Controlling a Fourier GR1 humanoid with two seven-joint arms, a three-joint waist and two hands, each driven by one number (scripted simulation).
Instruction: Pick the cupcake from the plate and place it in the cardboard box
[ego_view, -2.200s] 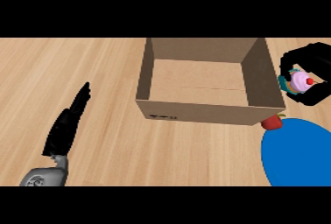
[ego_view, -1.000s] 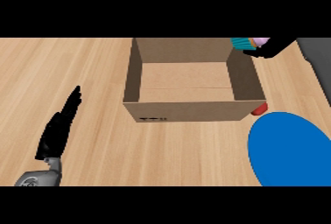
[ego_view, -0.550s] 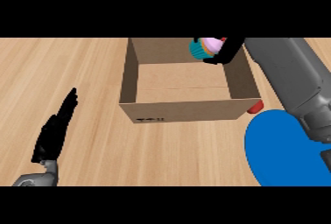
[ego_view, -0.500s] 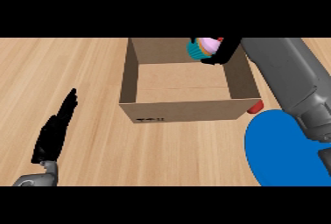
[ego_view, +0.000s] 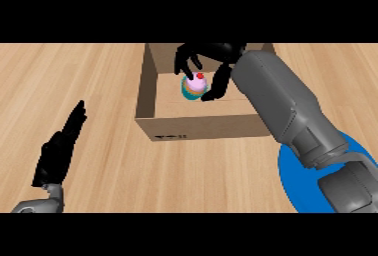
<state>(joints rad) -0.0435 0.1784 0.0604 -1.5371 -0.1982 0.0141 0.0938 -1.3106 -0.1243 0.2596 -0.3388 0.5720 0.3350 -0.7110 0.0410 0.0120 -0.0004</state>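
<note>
over the cardboard box (ego_view: 193, 131), the right hand (ego_view: 208, 57) hangs with fingers spread and uncurled around the cupcake (ego_view: 195, 86), which sits inside the box; whether they touch it is unclear. it looks light, with soft frosting, best held by its teal wrapper. the left hand (ego_view: 60, 148) rests flat, fingers straight, at the lower left. the blue plate (ego_view: 294, 176) lies bare at the lower right.

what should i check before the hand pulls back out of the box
1. Cupcake inside the cardboard box walls: ok.
2. Cupcake upright, cherry on top: ok.
3. Right hand fingers spread, not curled round it: ok.
4. Cupcake resting on the box floor: cannot tell.
5. Left hand apart from the box, at lower left: ok.
6. Blue plate free of the cupcake: ok.
</note>
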